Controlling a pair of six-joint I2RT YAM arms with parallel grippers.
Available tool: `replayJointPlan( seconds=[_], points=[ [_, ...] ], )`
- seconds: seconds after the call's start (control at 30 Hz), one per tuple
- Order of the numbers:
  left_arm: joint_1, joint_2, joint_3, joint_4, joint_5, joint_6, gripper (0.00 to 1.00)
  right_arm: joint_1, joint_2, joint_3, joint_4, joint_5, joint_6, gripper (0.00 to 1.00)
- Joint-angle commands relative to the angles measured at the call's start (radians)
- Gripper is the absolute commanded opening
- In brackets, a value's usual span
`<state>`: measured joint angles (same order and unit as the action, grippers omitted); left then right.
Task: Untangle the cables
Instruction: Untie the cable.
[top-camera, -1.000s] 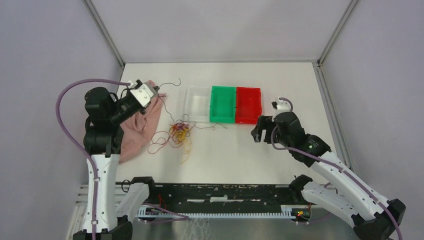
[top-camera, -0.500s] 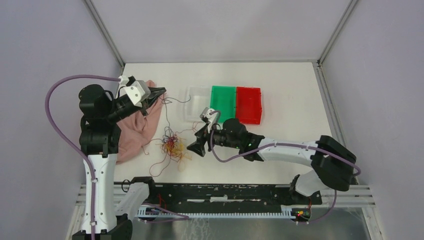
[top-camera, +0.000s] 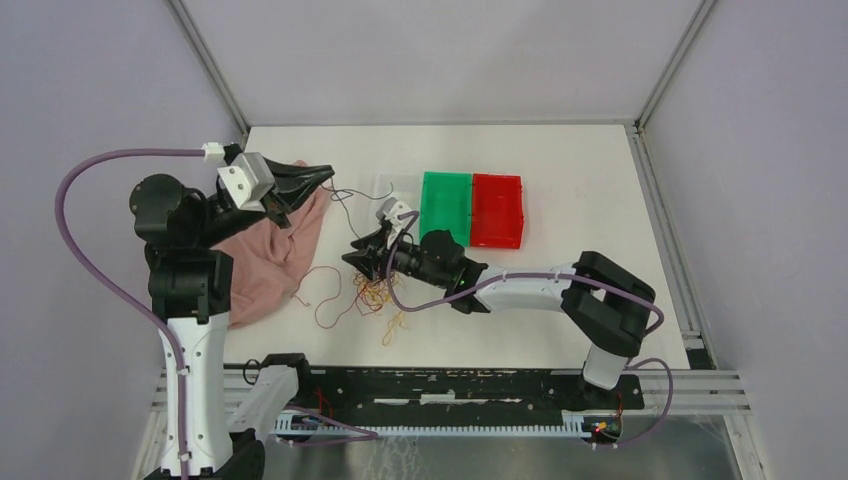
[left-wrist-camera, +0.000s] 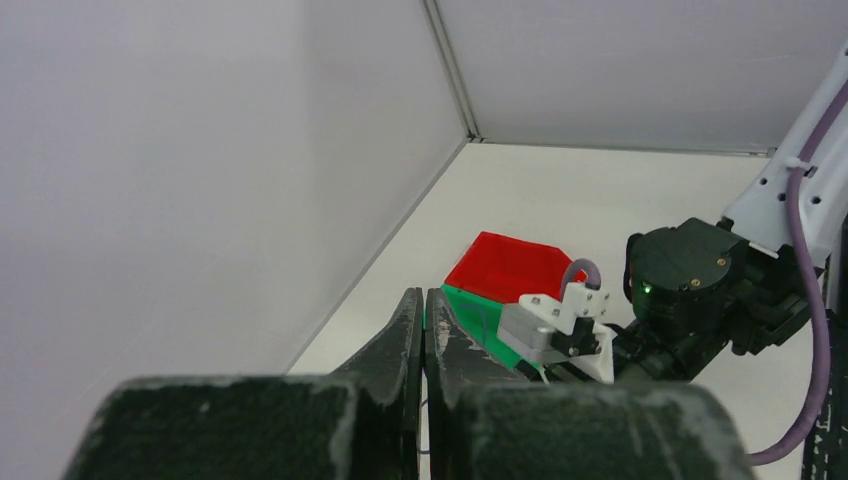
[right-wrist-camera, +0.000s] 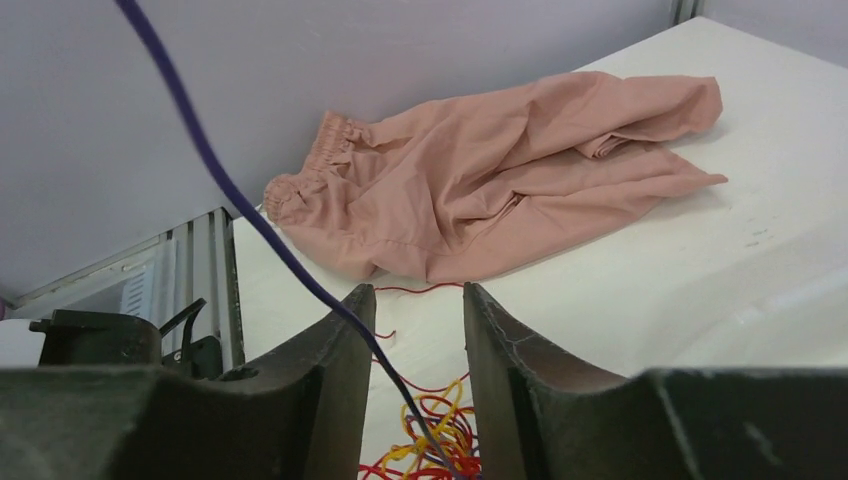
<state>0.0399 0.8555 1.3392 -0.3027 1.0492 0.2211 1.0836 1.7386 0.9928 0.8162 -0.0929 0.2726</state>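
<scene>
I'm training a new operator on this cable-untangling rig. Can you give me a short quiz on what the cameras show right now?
1. True or false: the left gripper is open.
2. Which colour is the bin farthest from the tangle of cables? A blue, B yellow, C red.
3. Short answer: in the top view, what lies on the table left of the tangle?
Key: 1 false, it is shut on a dark cable; 2 C; 3 the pink cloth.

The cables (right-wrist-camera: 440, 445) are running off the bottom edge of the right wrist view. The left arm (top-camera: 185, 275) is covering part of the pink cloth (top-camera: 280, 245).
</scene>
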Motion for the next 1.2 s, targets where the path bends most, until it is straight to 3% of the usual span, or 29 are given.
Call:
replayJointPlan(
  seconds=[0.0, 0.3, 0.5, 0.7, 0.9, 1.0, 1.17],
  points=[
    [0.005, 0.001, 0.051, 0.198, 0.029, -0.178, 0.03, 0.002, 0.052, 0.040, 0.097, 0.000, 0.043, 0.41],
    [0.005, 0.095, 0.201, 0.491, -0.072, -0.378, 0.03, 0.001, 0.174, -0.077, 0.248, 0.071, 0.177, 0.42],
    [0.005, 0.173, 0.347, 0.627, -0.174, -0.448, 0.03, 0.001, 0.197, -0.130, 0.249, 0.116, 0.180, 0.47],
    [0.005, 0.289, 0.571, 0.695, -0.312, -0.414, 0.03, 0.007, 0.201, -0.145, 0.187, 0.162, 0.163, 0.50],
    [0.005, 0.391, 0.772, 0.762, -0.421, -0.283, 0.03, 0.009, 0.214, -0.173, 0.188, 0.200, 0.173, 0.52],
    [0.004, 0.416, 0.819, 0.787, -0.478, -0.211, 0.03, 0.010, 0.213, -0.183, 0.194, 0.213, 0.187, 0.53],
    [0.005, 0.383, 0.752, 0.730, -0.369, -0.222, 0.03, 0.009, 0.151, -0.200, 0.222, 0.218, 0.187, 0.60]
  ],
)
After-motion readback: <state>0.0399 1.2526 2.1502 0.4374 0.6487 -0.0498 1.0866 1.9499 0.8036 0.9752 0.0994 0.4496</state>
